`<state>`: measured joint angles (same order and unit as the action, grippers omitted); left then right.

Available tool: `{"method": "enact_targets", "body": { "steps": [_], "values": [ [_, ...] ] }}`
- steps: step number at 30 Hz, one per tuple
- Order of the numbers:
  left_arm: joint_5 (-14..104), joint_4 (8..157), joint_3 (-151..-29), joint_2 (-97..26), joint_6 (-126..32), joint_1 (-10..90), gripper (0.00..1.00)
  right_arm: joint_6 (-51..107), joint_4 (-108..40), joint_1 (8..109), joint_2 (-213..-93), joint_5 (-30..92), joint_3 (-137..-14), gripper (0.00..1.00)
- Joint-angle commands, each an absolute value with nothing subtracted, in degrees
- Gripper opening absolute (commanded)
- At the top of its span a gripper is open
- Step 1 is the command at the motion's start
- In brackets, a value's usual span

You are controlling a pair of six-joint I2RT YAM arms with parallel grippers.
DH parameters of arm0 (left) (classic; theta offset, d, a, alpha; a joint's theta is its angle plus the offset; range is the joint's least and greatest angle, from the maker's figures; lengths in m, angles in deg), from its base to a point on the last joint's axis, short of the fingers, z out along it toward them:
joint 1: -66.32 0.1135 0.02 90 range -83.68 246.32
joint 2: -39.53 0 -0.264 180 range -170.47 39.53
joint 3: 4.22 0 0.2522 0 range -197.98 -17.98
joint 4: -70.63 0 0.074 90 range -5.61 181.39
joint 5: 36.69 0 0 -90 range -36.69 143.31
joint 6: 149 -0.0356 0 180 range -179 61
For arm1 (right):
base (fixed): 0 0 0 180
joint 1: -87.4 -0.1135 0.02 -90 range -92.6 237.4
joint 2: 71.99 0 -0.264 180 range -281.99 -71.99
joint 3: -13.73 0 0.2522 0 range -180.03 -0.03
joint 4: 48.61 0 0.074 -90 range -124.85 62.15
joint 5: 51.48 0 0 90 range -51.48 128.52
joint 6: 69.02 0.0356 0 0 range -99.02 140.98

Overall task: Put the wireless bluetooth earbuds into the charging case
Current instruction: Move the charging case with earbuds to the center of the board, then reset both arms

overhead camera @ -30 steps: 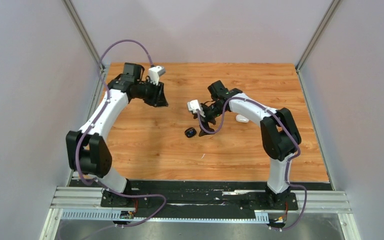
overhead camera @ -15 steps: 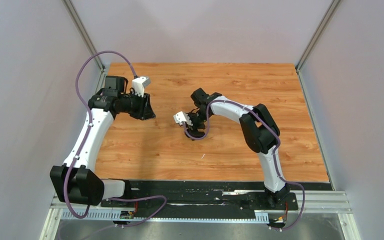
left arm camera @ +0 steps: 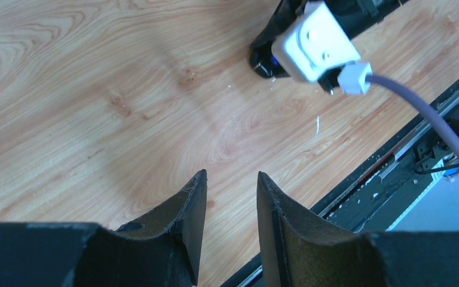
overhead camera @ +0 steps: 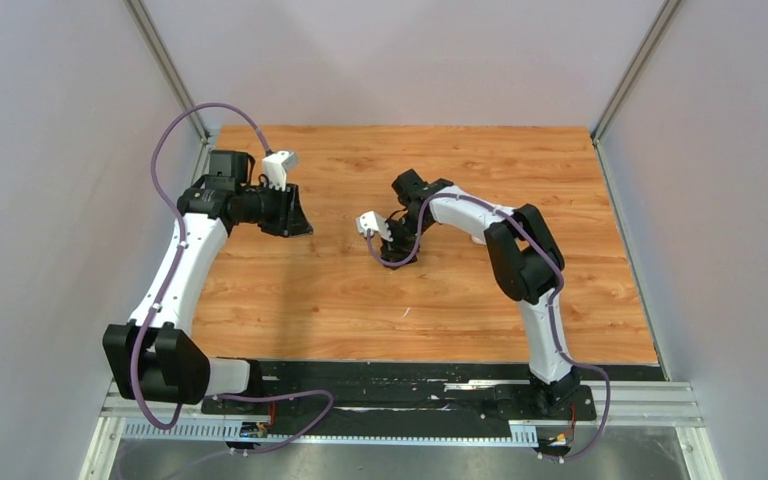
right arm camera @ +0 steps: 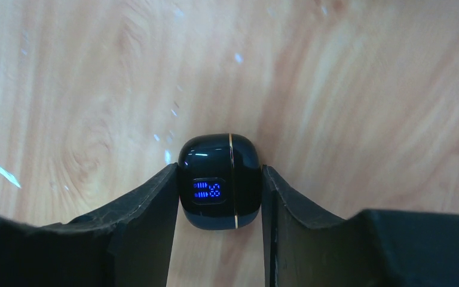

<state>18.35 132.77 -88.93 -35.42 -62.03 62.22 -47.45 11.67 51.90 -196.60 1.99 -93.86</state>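
A glossy black charging case (right arm camera: 218,179) with a gold seam and a lit blue display is closed and sits on the wooden table (overhead camera: 320,290). My right gripper (right arm camera: 219,167) is shut on it, one finger on each side. In the top view the right gripper (overhead camera: 392,255) covers the case. The left wrist view shows a dark part of the case (left arm camera: 262,61) under the right wrist's white camera (left arm camera: 314,42). My left gripper (left arm camera: 230,174) is open and empty, above bare wood to the left (overhead camera: 295,215). No earbuds show in any view.
The black rail along the table's near edge (left arm camera: 394,173) lies to the right in the left wrist view. A purple cable (left arm camera: 406,101) hangs from the right wrist. Grey walls enclose the table on three sides.
The case lay free on the table left of my right gripper; the right gripper came down over it and now grips it. My left arm drew back to the left.
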Motion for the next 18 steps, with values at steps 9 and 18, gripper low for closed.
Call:
{"method": "enact_targets", "body": {
  "steps": [9, 18],
  "values": [
    [16.8, 130.9, -89.7, -36.2, -61.2, 62.5, 0.44, -27.1, 12.2, 58.4, -190.0, 6.9, -101.8, 1.00],
    [24.5, 132.1, -96.5, -36.6, -66.4, 62.5, 1.00, 11.4, 4.3, 68.3, -169.8, 6.9, -107.2, 1.00]
  ]
}}
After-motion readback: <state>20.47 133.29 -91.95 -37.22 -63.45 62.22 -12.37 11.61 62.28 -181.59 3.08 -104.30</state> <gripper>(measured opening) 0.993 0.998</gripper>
